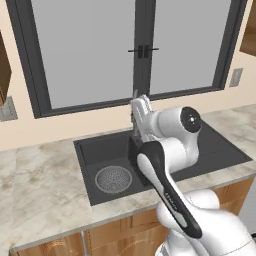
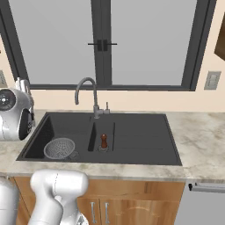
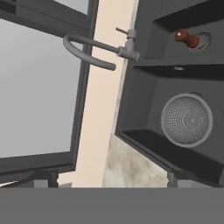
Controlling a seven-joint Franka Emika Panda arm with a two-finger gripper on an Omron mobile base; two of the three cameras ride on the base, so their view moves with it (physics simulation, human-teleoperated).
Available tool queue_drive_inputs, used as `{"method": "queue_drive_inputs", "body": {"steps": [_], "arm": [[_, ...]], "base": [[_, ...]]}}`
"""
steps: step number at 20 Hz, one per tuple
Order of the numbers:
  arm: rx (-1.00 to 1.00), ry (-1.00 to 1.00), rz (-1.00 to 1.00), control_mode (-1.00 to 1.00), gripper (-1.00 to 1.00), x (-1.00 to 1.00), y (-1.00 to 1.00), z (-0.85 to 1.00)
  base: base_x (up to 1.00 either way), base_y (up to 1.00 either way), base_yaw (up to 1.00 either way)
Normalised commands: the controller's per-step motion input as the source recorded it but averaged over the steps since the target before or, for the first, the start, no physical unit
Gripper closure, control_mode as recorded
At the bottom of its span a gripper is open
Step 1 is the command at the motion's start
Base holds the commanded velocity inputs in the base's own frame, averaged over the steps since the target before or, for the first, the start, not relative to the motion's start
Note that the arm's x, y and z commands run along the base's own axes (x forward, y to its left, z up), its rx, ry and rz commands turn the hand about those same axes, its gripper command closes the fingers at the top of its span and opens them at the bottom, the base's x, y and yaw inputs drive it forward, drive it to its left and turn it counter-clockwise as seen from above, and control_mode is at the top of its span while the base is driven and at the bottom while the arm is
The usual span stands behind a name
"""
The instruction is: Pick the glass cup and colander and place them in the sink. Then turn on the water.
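The arm (image 1: pixel 167 150) hides the sink's (image 1: pixel 90 165) middle and faucet.

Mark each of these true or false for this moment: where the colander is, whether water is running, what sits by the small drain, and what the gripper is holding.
1. The colander lies in the left basin of the sink. True.
2. A stream of water falls from the faucet. False: nothing comes out of the spout in either the right base view or the hand view.
3. A small brown pepper-mill-like object stands in the narrow middle compartment by its drain. True.
4. The colander sits on the marble counter right of the sink. False: it is inside the basin.
5. The gripper is carrying the glass cup. False: no cup sits between its fingertips.
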Motion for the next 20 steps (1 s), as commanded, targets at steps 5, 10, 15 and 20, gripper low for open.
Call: {"method": "queue_drive_inputs", "body": {"steps": [5, 10, 15, 20], "arm": [[0.00, 0.03, 0.00, -1.00, -1.00, -0.74, -0.40, 0.47], [0.00, 0.00, 0.00, -1.00, -1.00, -0.22, -0.05, 0.02], [0.00, -0.01, 0.02, -1.00, -1.00, 0.00, 0.00, -0.02], [0.02, -0.03, 0.05, 1.00, -1.00, -0.06, -0.01, -0.07]], "base": [[0.00, 0.00, 0.00], [0.00, 0.00, 0.00], [0.00, 0.00, 0.00], [-0.33, -0.07, 0.19]]}}
